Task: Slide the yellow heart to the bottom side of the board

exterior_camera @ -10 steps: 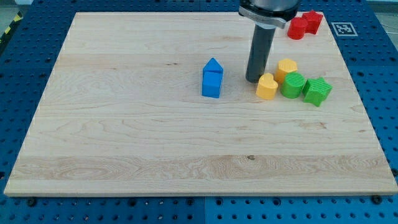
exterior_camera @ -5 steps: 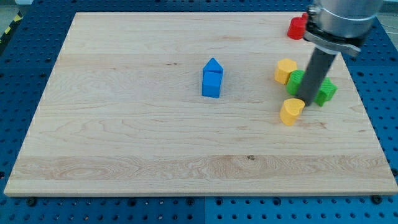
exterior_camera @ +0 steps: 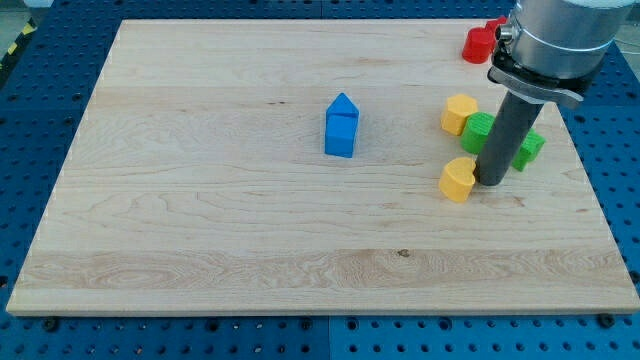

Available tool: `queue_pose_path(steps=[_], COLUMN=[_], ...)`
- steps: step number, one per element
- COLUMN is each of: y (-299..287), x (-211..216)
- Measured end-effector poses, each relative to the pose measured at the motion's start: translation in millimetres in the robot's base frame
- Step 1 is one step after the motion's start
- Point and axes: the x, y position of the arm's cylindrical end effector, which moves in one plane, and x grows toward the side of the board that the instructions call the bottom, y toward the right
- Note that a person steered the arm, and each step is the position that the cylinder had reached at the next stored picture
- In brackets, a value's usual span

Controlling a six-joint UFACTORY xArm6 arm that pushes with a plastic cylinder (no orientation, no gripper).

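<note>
The yellow heart (exterior_camera: 458,180) lies on the wooden board (exterior_camera: 250,230) at the view's right, below the cluster of blocks. My tip (exterior_camera: 491,181) rests on the board right beside the heart, on its right, touching or nearly touching it. The dark rod rises from there and hides part of the green blocks behind it.
A yellow hexagon-like block (exterior_camera: 460,113) sits above the heart. A green round block (exterior_camera: 478,130) and a second green block (exterior_camera: 529,147) flank the rod. A blue cube and a blue triangle behind it stand mid-board. A red block (exterior_camera: 478,44) lies at the top right edge.
The yellow heart has slid down and away from the cluster, then slightly left. My tip went from the heart's upper left round to its right side.
</note>
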Motion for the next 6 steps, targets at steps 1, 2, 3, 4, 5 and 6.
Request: queue_pose_path(steps=[1,2,3,4,5,6], y=[-21.7,-21.7,-25.0,-26.2,-53.7,-60.7], x=[0.0,16.5,21.6,17.7,-4.7,-5.7])
